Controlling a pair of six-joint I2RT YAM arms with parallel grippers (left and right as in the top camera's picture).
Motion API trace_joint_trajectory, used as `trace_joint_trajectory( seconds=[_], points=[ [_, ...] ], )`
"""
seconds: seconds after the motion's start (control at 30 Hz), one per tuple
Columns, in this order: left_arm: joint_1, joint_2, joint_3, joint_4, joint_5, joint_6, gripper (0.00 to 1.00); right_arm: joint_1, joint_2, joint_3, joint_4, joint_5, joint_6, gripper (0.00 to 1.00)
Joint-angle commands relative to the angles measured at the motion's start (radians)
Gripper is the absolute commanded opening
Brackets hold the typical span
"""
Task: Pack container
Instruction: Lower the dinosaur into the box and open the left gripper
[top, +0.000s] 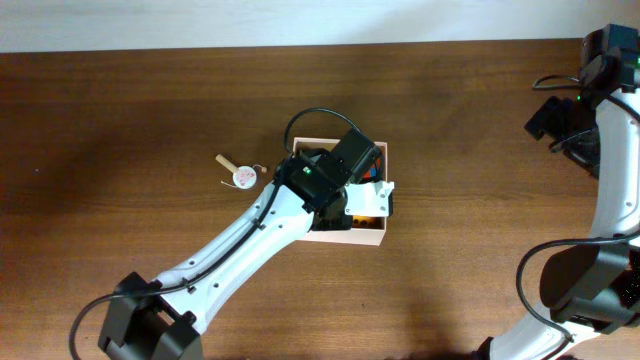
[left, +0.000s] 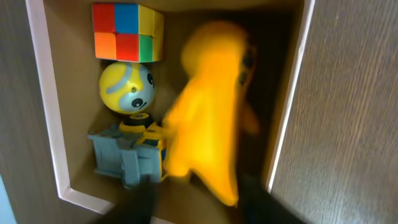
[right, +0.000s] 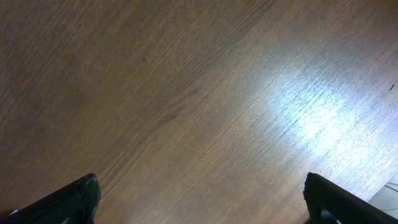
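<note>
The container (top: 365, 238) sits near the middle of the dark, fine-grained wooden table (top: 120, 120). It is a shallow square box with thin white walls and matte tan card inside. Its open top faces up and its sides run about parallel to the table's edges (being square, it has no long axis).

Inside, along one wall, lie a glossy cube of coloured squares (left: 127, 31), a smooth yellow ball with a painted face (left: 127, 87) and a blocky grey-and-yellow toy truck (left: 127, 155). A blurred, rounded yellow toy (left: 214, 106) fills the space beside them.

The left gripper (left: 202, 202) hangs over the box, its dark fingers partly open either side of the yellow toy's narrow end. The right gripper (right: 200, 200) is well apart at the table's far right, gaping wide over bare wood
</note>
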Motion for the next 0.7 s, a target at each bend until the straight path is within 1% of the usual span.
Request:
trace_joint_trajectory(
  seconds=[0.0,0.1,0.17,0.23,0.3,0.37,0.4,0.43,0.47,0.53,0.57,0.67],
  points=[
    [-0.002,0.011,0.016,-0.002,0.019,0.011,0.63,-0.002,0.007,0.000,0.000,0.002,0.009,0.99],
    [-0.002,0.011,0.016,0.000,0.019,0.011,0.73,-0.002,0.007,0.000,0.000,0.002,0.009,0.99],
    [-0.002,0.011,0.016,0.008,0.019,0.011,0.77,-0.002,0.007,0.000,0.000,0.002,0.009,0.99],
    [-0.002,0.011,0.016,0.028,0.019,0.008,0.77,-0.002,0.007,0.000,0.000,0.002,0.009,0.99],
    [-0.002,0.010,0.020,0.064,0.007,-0.047,0.77,-0.002,0.007,0.000,0.000,0.002,0.009,0.99],
    [0.009,0.010,0.048,0.099,-0.047,-0.162,0.77,-0.002,0.007,0.000,0.000,0.002,0.009,0.99],
    [0.018,0.010,0.068,0.109,-0.078,-0.215,0.82,-0.002,0.007,0.000,0.000,0.002,0.009,0.99],
    [0.031,0.010,0.092,0.118,-0.124,-0.283,0.97,-0.002,0.007,0.000,0.000,0.002,0.009,0.99],
    [0.053,0.010,0.121,0.125,-0.182,-0.379,0.99,-0.002,0.007,0.000,0.000,0.002,0.009,0.99],
    [0.121,0.010,0.158,0.127,-0.238,-0.556,0.99,-0.002,0.007,0.000,0.000,0.002,0.009,0.99],
    [0.145,0.010,0.161,0.127,-0.241,-0.611,0.99,-0.003,0.007,0.000,0.000,0.002,0.009,0.99],
    [0.251,0.010,0.162,0.106,-0.262,-0.864,0.99,-0.002,0.007,0.000,0.000,0.002,0.009,0.99]
  ],
)
